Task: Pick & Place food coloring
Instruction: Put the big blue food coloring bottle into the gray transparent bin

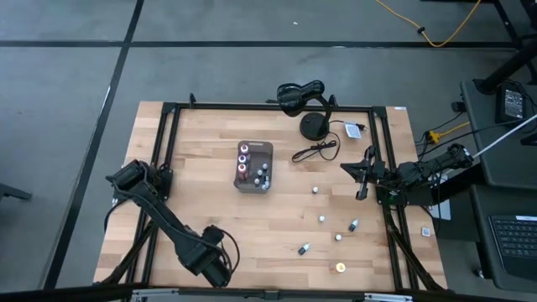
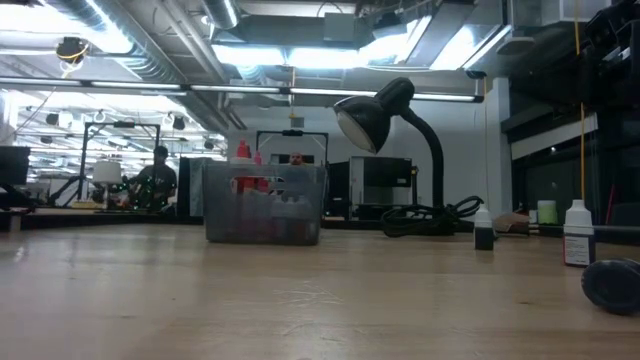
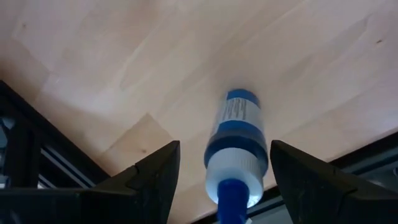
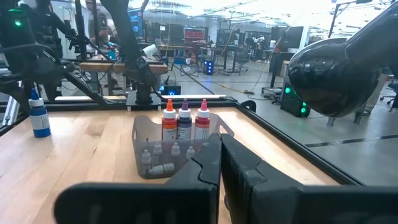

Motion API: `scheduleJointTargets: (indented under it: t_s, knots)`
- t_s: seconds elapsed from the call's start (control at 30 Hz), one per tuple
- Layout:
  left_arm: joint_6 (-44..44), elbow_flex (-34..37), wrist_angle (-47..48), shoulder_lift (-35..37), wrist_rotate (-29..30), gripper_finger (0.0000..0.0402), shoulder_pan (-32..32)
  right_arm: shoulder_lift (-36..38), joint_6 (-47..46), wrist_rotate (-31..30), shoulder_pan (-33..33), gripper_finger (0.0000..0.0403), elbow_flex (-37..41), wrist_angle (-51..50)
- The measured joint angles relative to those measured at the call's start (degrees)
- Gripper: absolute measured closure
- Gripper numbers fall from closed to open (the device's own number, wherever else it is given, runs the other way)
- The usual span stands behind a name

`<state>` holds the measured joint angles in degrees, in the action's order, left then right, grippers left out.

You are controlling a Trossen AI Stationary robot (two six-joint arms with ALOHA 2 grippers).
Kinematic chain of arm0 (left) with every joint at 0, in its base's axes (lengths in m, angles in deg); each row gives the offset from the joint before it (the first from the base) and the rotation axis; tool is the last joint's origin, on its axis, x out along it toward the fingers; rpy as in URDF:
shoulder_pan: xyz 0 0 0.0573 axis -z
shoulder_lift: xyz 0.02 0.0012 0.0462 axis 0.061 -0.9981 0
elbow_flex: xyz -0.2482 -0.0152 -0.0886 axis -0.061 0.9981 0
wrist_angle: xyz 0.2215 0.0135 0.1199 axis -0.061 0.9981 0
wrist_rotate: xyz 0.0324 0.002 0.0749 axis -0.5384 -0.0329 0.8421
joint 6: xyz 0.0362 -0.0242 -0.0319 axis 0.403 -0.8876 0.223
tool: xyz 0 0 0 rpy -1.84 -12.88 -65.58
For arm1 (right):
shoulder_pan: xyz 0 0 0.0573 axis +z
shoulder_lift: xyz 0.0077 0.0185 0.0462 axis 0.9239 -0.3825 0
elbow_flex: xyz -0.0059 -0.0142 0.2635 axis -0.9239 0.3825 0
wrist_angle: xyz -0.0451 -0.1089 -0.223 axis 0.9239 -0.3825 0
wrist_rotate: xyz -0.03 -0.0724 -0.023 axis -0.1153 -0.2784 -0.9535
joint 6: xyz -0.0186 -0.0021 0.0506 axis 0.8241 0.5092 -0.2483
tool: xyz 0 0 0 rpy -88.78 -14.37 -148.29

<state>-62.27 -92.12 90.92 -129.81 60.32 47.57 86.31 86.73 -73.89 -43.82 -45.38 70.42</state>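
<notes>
Left claw over a blue bottle, right claw idle.
High: left claw [image 1: 216, 267] at table [image 1: 201, 201] front edge; loose bottles [image 1: 321, 219] right; tray [image 1: 252, 167] mid. L wrist: fingers [image 3: 155, 174] spread, blue-cap bottle [image 3: 236, 149] between, contact unclear. R wrist: right claw [image 4: 221, 163] pressed together.

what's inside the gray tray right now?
In the gray rectangular tray: three upright bottles with orange, purple and pink caps, plus several small white-capped bottles lower down. The right gripper's fingers cover its near corner.
</notes>
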Motion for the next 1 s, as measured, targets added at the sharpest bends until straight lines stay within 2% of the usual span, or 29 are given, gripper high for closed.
scheduleJointTargets:
  t_s: [0.23, 0.6, 1.0]
  knots:
    - [0.0, 0.3, -1.0, 0.0, -0.4, 0.0172, 0.2, 0.0, 0.0, 0.0, 0.0, 0.0388, 0.0, 0.0]
    - [0.0, 0.0, -1.3, 0.3, -2.0, 0.0277, -0.1, 0.0, 0.0, 0.0, 0.0, 0.0388, 0.0, 0.0]
    - [7.4, -0.9, -0.7, 2.4, -1.3, 0.0284, -4.2, 0.0, 0.0, 0.0, 0.0, 0.0388, 0.0, 0.0]
